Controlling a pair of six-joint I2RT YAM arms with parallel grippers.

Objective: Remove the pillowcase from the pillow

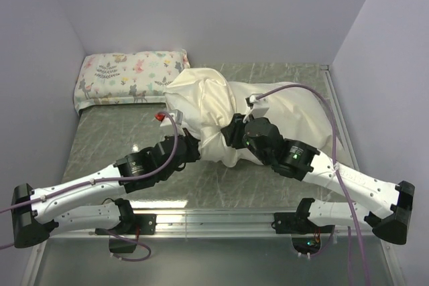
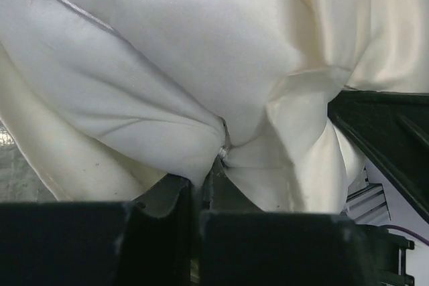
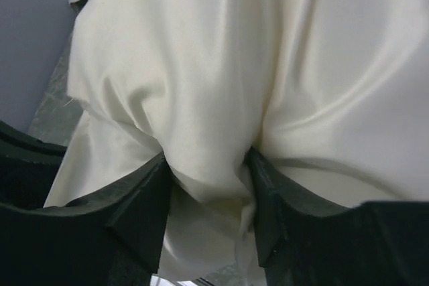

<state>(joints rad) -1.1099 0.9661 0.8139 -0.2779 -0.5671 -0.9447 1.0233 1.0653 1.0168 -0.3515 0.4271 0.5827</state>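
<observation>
I see the pillowcase [image 1: 204, 102] bunched just past the table's [image 1: 268, 185] centre, with the whiter pillow [image 1: 298, 108] showing at its 9 o'clock side. My left gripper [image 2: 201, 189] is closed tight on a pinch of the whiter pillow at the pillowcase's 7 o'clock edge. My right gripper [image 3: 208, 179], at 5 o'clock, has its fingers apart with a thick fold touching both. I cannot tell if it is clamped. A printed pillow [image 1: 127, 75] lies at the table's 10 o'clock corner.
</observation>
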